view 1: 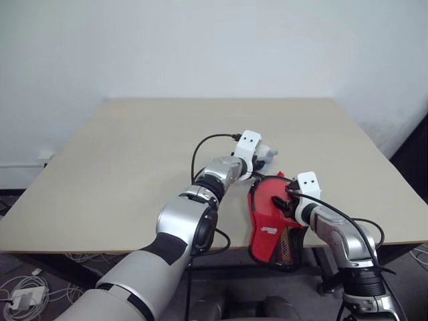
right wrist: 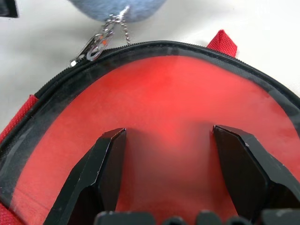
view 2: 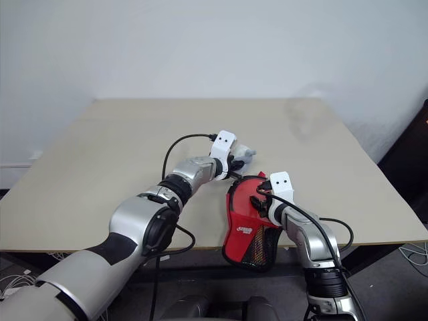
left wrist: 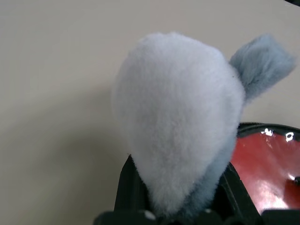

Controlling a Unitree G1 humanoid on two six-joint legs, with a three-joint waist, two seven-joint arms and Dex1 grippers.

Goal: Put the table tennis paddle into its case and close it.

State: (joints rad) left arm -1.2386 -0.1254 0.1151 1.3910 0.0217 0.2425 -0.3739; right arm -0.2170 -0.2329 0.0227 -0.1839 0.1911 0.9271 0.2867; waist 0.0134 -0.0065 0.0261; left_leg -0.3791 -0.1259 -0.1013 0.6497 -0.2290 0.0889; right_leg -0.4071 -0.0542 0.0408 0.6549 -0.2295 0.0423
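Observation:
The red case [view 1: 267, 221] lies at the table's near edge, its black mesh end [view 1: 289, 247] hanging past the edge. A red surface [right wrist: 173, 103] behind its clear panel looks like the table tennis paddle's face inside. My left gripper [left wrist: 180, 204] is shut on the grey fluffy charm [left wrist: 178, 117], just beyond the case's far rim [view 1: 266, 154]. A small chain and clip [right wrist: 98, 42] tie the charm to the zip along the black edging. My right gripper [right wrist: 168, 133] stands open, its fingers [right wrist: 105, 164] spread over the clear panel.
The beige table [view 1: 134, 160] stretches away beyond the case to a white wall. Black cables [view 1: 200, 150] loop off both wrists. Past the table's near left corner, wires and a plug strip [view 1: 27, 294] lie on the floor.

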